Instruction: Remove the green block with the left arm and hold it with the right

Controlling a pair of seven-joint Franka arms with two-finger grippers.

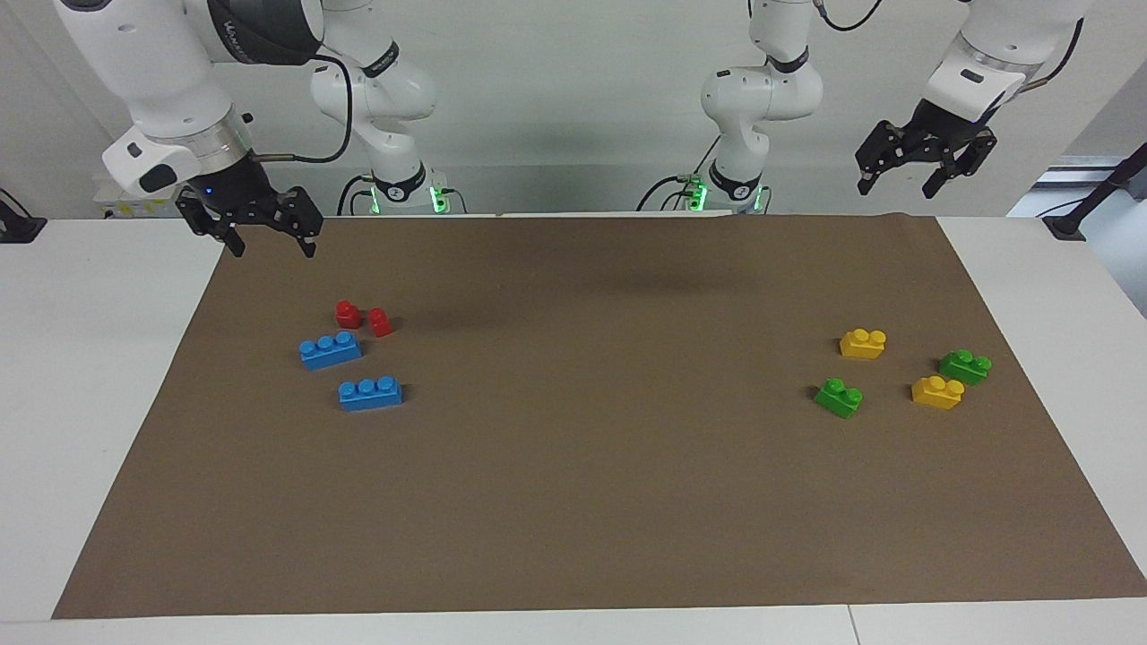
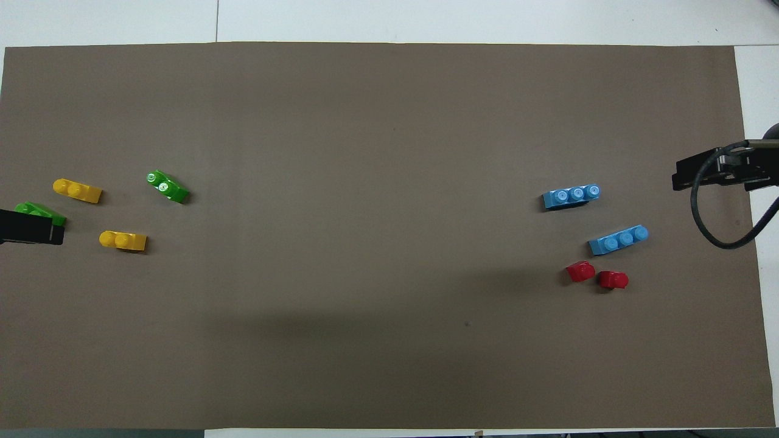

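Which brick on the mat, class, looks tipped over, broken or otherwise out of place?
None stands out. The blue bricks, red bricks, yellow bricks and green bricks all sit studs-up, whole and apart on the mat.

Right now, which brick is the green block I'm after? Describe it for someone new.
On the brown mat, find the four-brick cluster at the left arm's end. The green block is the lighter green two-stud brick nearest the mat's middle; the darker green brick sits among the yellow bricks.
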